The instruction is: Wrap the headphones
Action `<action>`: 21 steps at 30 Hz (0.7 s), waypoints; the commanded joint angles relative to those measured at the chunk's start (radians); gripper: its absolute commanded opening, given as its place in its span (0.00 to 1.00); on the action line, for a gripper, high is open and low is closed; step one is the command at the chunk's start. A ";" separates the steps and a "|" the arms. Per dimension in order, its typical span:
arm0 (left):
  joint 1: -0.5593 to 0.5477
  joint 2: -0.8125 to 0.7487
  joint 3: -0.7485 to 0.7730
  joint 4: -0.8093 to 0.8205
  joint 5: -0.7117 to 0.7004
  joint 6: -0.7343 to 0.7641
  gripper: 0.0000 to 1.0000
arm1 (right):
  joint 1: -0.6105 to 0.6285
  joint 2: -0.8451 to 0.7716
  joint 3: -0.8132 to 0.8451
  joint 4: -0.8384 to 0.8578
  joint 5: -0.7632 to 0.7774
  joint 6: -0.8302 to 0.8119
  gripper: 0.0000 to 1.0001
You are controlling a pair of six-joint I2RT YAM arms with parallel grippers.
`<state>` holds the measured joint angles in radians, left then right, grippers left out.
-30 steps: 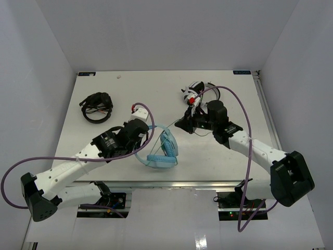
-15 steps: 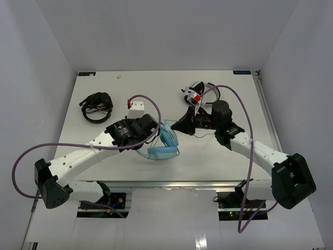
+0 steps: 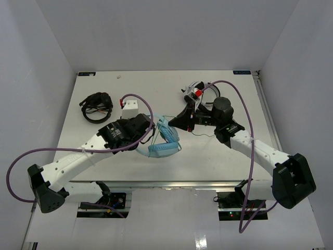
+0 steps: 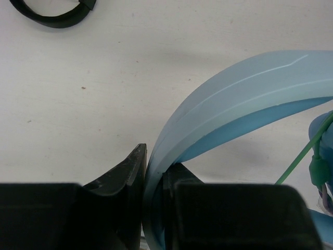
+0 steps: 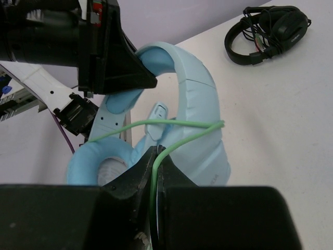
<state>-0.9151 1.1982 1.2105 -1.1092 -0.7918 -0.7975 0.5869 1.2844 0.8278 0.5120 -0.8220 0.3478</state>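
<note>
The light blue headphones (image 3: 164, 141) are held just over the table's middle. My left gripper (image 3: 151, 131) is shut on their wide headband (image 4: 244, 83), which runs up between its jaws (image 4: 155, 179). My right gripper (image 3: 175, 120) sits close on the headphones' far right side and is shut on the thin pale green cable (image 5: 177, 125). In the right wrist view the cable leaves the right gripper (image 5: 155, 166), bends sharply and crosses the headband (image 5: 200, 104) toward the ear cup (image 5: 99, 159). A further stretch of cable (image 4: 299, 159) shows in the left wrist view.
Black headphones (image 3: 97, 107) lie at the far left of the table. White-and-black headphones (image 3: 197, 92) lie behind my right gripper. The table's metal front rail (image 3: 171, 183) runs just beyond the arm bases.
My left arm has carried the headphones away from the front edge and turned them. My right gripper has risen with the cable. Both grips have held.
</note>
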 commanded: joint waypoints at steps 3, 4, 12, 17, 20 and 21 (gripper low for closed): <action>0.020 0.031 -0.022 0.113 -0.050 -0.108 0.00 | 0.050 -0.013 0.071 0.047 -0.083 0.057 0.08; 0.019 0.039 -0.017 0.114 -0.050 -0.115 0.00 | 0.056 -0.012 0.069 0.047 -0.084 0.059 0.09; 0.042 0.107 0.027 0.191 -0.005 -0.110 0.00 | 0.108 -0.038 -0.020 0.118 -0.060 0.084 0.14; 0.076 0.114 0.030 0.268 0.074 -0.079 0.00 | 0.129 -0.042 -0.043 0.111 -0.024 0.077 0.14; 0.126 0.107 0.026 0.311 0.123 -0.072 0.00 | 0.149 -0.042 -0.042 0.102 0.000 0.070 0.14; 0.146 0.107 0.027 0.323 0.140 -0.072 0.00 | 0.158 -0.043 -0.042 0.095 0.008 0.064 0.14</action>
<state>-0.8449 1.3353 1.1999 -0.9207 -0.6895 -0.8451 0.7018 1.2888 0.7827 0.5349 -0.7915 0.4141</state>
